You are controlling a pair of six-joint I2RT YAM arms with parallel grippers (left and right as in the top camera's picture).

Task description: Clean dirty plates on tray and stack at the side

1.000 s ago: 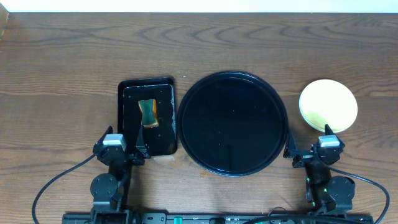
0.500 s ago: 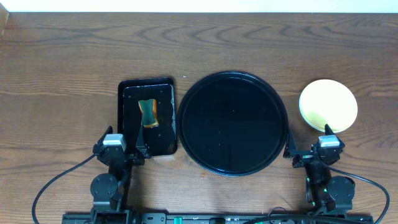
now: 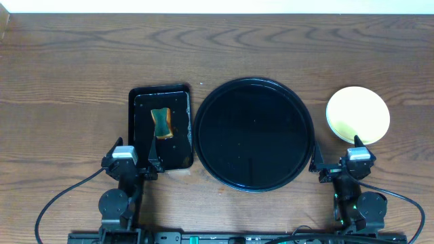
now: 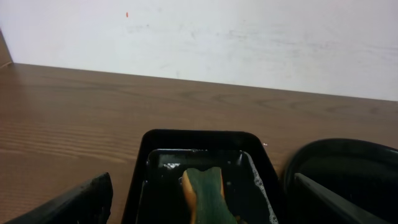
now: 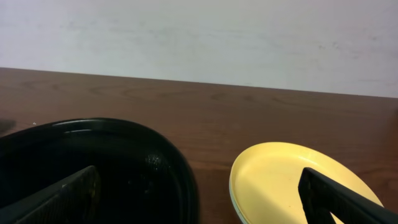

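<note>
Both grippers sit spread wide and hold nothing: the left gripper (image 3: 131, 165) is parked at the near edge of the table (image 3: 68, 81), just near of the rectangular tray (image 3: 139, 146), and the right gripper (image 3: 337, 168) is parked at the near edge between the round tray (image 3: 254, 135) and the plates (image 3: 358, 115). Its open jaws frame the round tray's rim on the left and the yellow top plate on the right in the right wrist view. Neither gripper touches anything.

Outward from the left gripper, a sponge (image 3: 161, 123), green on top with an orange side, lies in the rectangular tray, whose floor looks wet. Right of it, the round tray is bare and glossy, with no plate on it. Well to its right the plates rest on the table, apart from the tray. Only the pale yellow one on top shows clearly, and it looks free of sauce; a thin pale edge under it suggests others below, but how many cannot be told.

Judging from this layout, the cleaning and stacking look finished. The next move probably calls for no grasp, only that both arms keep clear of the stack
</note>
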